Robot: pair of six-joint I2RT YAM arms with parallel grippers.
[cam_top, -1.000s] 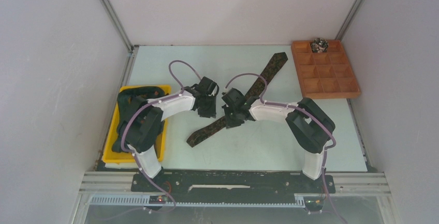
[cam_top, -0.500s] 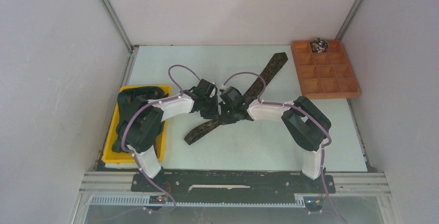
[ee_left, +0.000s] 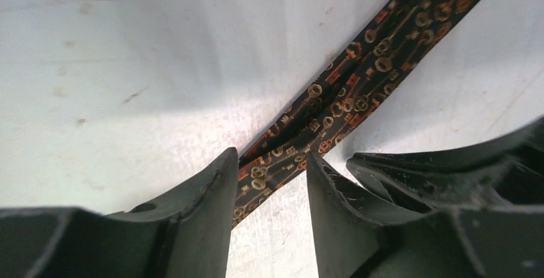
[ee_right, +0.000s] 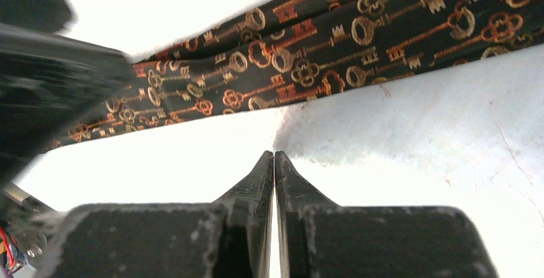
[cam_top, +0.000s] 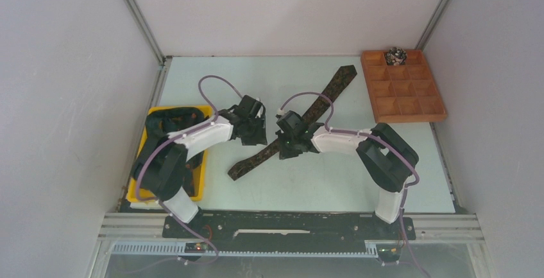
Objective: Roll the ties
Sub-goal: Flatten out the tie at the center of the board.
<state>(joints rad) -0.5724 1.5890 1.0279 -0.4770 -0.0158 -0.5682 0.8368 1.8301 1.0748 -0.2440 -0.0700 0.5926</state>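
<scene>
Tie [cam_top: 330, 88]: lies flat, diagonal on tabletop [cam_top: 359, 175]; likely light, limp, slippery; best pinched at one end; left gripper [ee_left: 271, 162] jaws apart, straddling it; right gripper [ee_right: 274, 162] closed, empty, just beside

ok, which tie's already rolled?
The small coil in the wooden tray's far row. The long tie lies flat and unrolled on the table; the dark fabric in the yellow bin is a loose heap.
</scene>
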